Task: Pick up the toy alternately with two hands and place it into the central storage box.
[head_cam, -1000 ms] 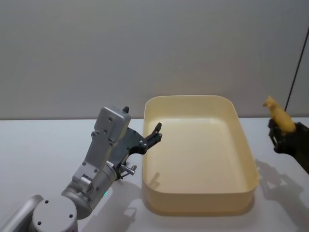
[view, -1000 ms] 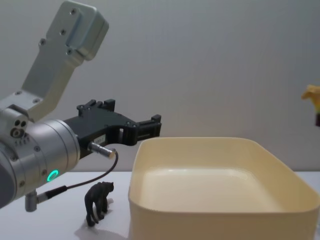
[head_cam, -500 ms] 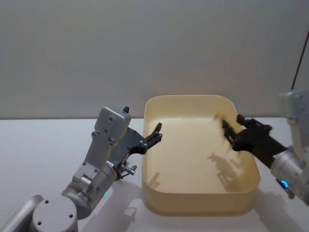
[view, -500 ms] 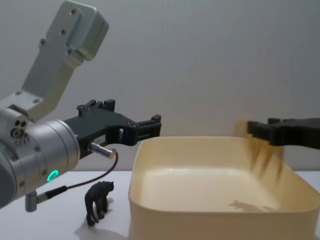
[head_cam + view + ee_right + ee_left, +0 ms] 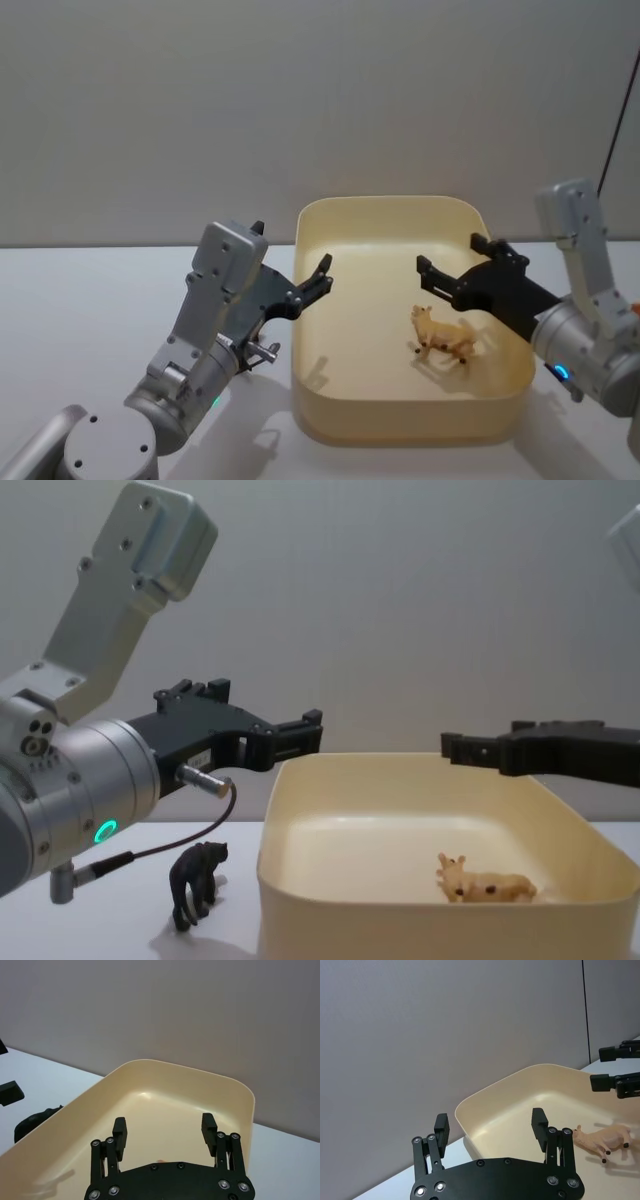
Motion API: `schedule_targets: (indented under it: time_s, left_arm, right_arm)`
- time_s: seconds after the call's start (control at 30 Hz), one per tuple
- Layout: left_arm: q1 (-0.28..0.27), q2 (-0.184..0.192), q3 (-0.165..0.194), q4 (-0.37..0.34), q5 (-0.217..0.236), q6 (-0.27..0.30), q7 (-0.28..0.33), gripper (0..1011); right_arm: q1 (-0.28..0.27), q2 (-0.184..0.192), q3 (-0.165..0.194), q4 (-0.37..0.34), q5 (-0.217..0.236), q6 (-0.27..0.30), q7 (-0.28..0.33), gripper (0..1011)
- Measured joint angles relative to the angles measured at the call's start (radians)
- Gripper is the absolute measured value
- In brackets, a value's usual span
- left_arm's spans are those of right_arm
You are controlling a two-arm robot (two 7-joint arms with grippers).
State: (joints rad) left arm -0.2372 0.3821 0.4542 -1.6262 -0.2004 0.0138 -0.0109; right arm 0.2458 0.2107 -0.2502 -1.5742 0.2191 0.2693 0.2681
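On the worktop (image 5: 120, 945) nearest the robot, a black animal toy (image 5: 197, 880) is standing just left of the central storage box (image 5: 400, 763), not yet picked up. The left end effector (image 5: 490, 1120) is hovering at the box's left rim, spread wide and carrying nothing. Inside, the tan toy (image 5: 443, 340) is now lying on the floor, right of middle. A second ago the right end effector (image 5: 163, 1121) was carrying it; now it is hanging above, wide open and empty, so that placement looks done. The tan toy's long axis is running left-right, head pointing left.
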Motion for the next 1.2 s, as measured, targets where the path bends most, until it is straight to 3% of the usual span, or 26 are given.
schedule_targets:
  time_s: [0.2, 0.4, 0.77, 1.2]
  left_arm:
    - [0.0, 0.0, 0.0, 0.0, 0.0, 0.0, 0.0, 1001]
    - [0.0, 0.0, 0.0, 0.0, 0.0, 0.0, 0.0, 1001]
    - [0.0, 0.0, 0.0, 0.0, 0.0, 0.0, 0.0, 1001]
    - [0.0, 0.0, 0.0, 0.0, 0.0, 0.0, 0.0, 1001]
  right_arm:
    - [-0.017, 0.021, 0.021, -0.024, 0.029, -0.006, -0.024, 1001]
    - [-0.046, 0.055, 0.055, -0.058, 0.07, -0.012, -0.06, 1001]
    - [-0.16, 0.165, 0.162, -0.138, 0.174, -0.022, -0.153, 1001]
    - [-0.259, 0.245, 0.243, -0.154, 0.212, -0.027, -0.208, 1001]
